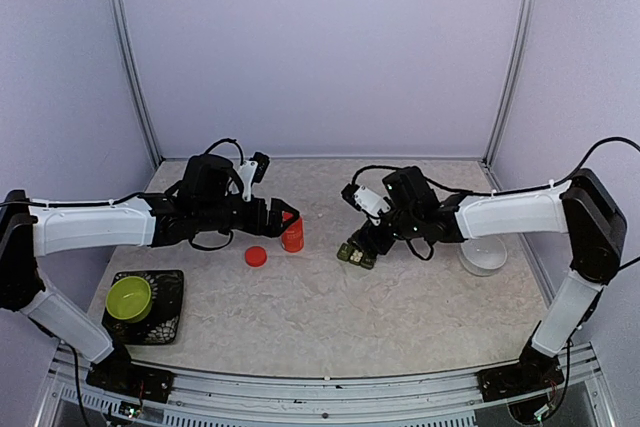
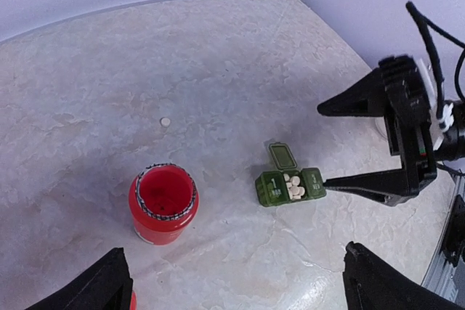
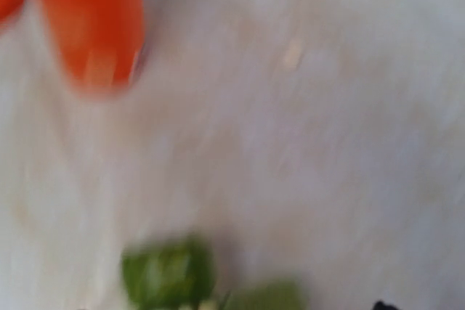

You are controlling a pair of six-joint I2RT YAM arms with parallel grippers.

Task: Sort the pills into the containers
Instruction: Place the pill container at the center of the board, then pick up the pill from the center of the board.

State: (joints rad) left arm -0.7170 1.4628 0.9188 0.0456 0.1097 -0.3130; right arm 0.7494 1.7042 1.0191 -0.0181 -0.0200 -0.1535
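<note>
**Loose pill lies ahead of the left pincer, past the bottle**

The left pincer is released: its two dark fingers stand wide apart at the bottom of its own wrist view with only bare table between them. The open red bottle stands upright just ahead of it, toward its left finger. One loose pill lies on the table further ahead on nearly the same line, so the bottle stands between this pincer and the pill.

The pill box sits ahead and to the right of the left pincer, level with the bottle and well apart from it. Its long axis runs across the left pincer's line of sight and points end-on at the right pincer. One lid is tipped up at the far side, and several pills lie in the middle cell.

The right pincer is also released, holding nothing. Its jaws gape, and the lower fingertip is touching or just beside the near end of the box; I cannot tell which. Its own wrist view is too blurred to settle this. From this pincer the loose pill lies beyond the box and off to one side.

In my judgement the right pincer is nearer the loose pill, and the left one must reach over or round the bottle. The right pincer has the shorter way to the box.
</note>
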